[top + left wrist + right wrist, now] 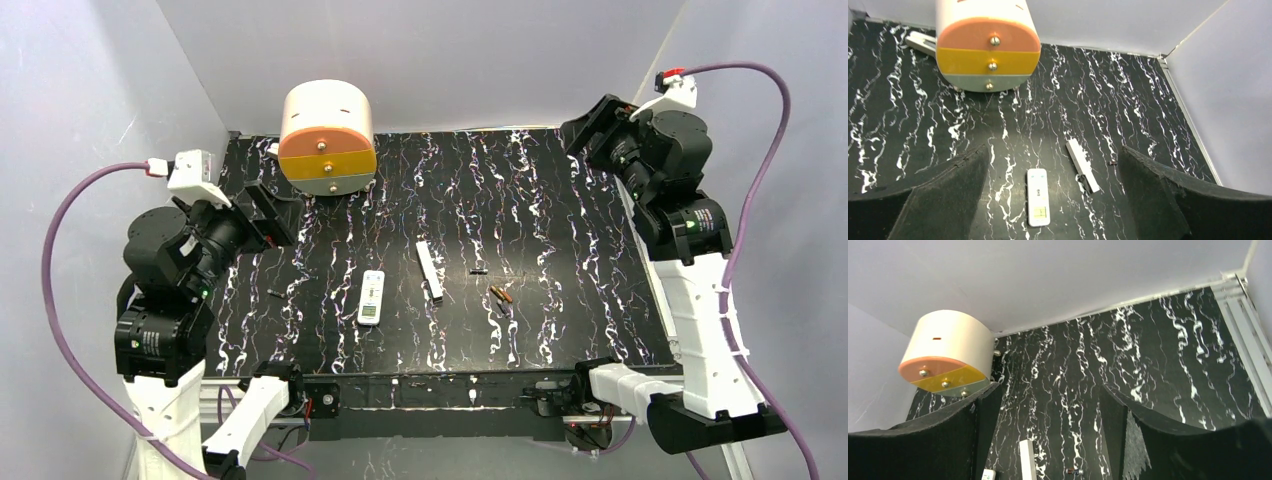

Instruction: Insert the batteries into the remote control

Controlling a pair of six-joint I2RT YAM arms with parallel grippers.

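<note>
The white remote control [371, 297] lies face up on the black marbled table [560, 220], near the front middle. It also shows in the left wrist view [1038, 196], between the fingers and well below them. The two copper-orange batteries [500, 294] lie side by side to the remote's right. My left gripper [272, 215] is open and empty, raised at the left and pointing over the table [1053, 150]. My right gripper [590, 135] is open and empty, raised at the far right corner [1050, 387].
A longer plain white bar [430, 270] lies between the remote and the batteries; it also shows in the left wrist view [1082, 165]. A small dark bit [478, 271] lies right of the bar, another [275, 293] left of the remote. A round drawer box [327, 138] stands at the back left.
</note>
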